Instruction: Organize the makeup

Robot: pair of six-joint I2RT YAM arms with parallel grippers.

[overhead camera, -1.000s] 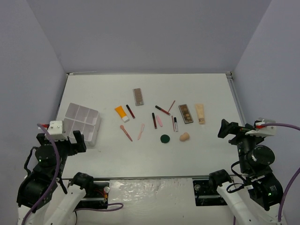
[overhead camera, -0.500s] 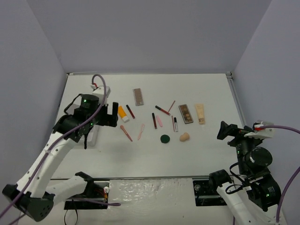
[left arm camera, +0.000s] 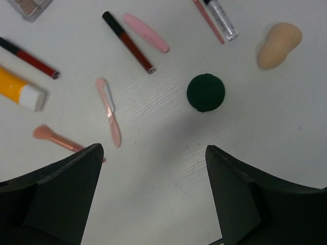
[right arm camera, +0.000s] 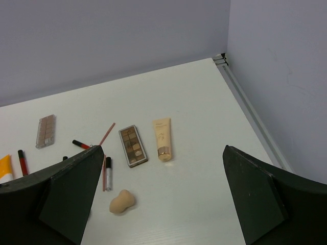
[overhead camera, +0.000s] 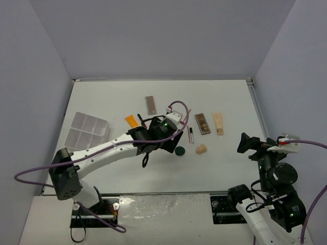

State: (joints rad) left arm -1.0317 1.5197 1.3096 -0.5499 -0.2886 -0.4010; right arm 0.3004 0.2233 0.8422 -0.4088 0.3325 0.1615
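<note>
White tabletop (overhead camera: 225, 168) is carrying the makeup in a loose row across the middle of the overhead view. The left gripper (left arm camera: 153, 150) is hovering above that row, its fingers standing wide apart with nothing between them. In its wrist view the dark green disc (left arm camera: 205, 92) is lying just right of centre, the beige sponge (left arm camera: 279, 45) at upper right, a pink stick (left arm camera: 109, 109) left of centre, a dark-red stick (left arm camera: 127, 42) near the top, and the orange tube (left arm camera: 19, 92) at the left edge.

The right gripper (right arm camera: 162, 151) is hanging at the right side of the overhead view, well apart from everything, its claw spread wide and empty. In its own view the beige tube (right arm camera: 162, 139) and one brown palette (right arm camera: 133, 146) are lying side by side at centre, with the other palette (right arm camera: 46, 131) at far left. The translucent box (overhead camera: 87, 130) is sitting at the left of the overhead view.
</note>
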